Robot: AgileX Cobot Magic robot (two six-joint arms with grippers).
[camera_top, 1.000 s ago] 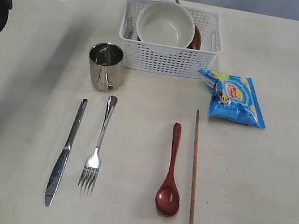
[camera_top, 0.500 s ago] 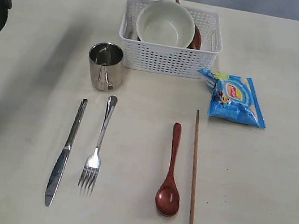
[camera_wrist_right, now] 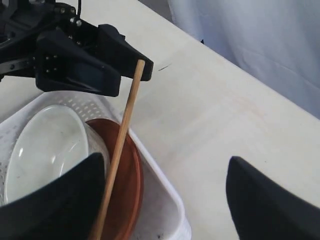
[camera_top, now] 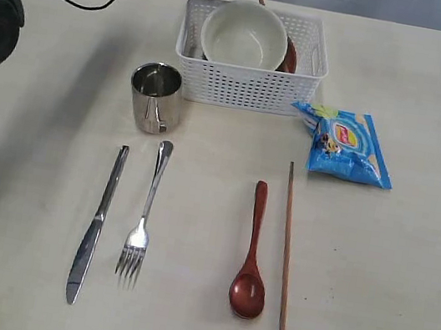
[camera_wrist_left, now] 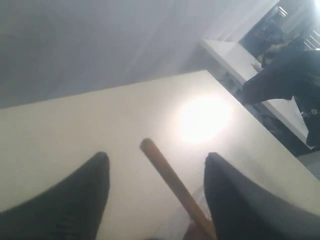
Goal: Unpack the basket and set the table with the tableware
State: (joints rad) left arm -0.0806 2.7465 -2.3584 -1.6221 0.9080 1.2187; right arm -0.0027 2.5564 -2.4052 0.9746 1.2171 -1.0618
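I seem to work in a lab: a large pale beige matte surface (camera_top: 23,183), a white draped curtain (camera_wrist_right: 260,35) behind, a second white table (camera_wrist_left: 240,57) beyond.

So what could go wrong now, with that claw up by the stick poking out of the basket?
The left gripper is open around only the very tip of the chopstick, so a pinch there might slip or let it swing. The chopstick leans beside the bowl and plate inside the basket; lifting it at a slant could drag on them or nudge the basket.
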